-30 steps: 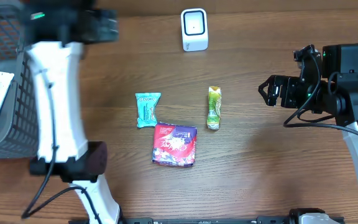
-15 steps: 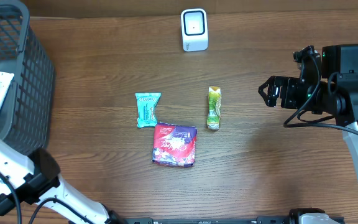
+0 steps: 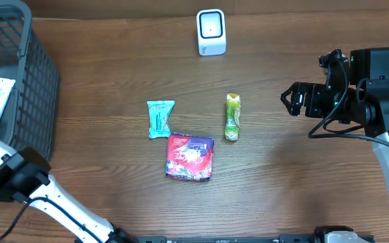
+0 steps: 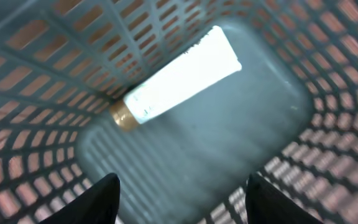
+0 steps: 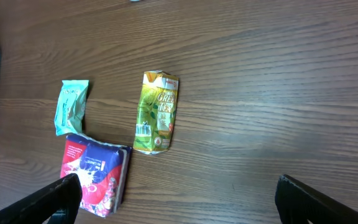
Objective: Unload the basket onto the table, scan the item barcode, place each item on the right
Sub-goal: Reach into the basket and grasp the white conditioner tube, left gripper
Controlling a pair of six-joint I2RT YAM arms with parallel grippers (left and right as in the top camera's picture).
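Your left claw [image 4: 185,208] hangs partly open, empty, over the white tube [image 4: 179,79] lying in the basket [image 4: 328,143]. Your right claw [image 5: 185,200] stands wide, empty, above the bench, well to the right of the green pouch [image 5: 156,112].

Tube [image 4: 182,78] print blurred, perhaps unreadable
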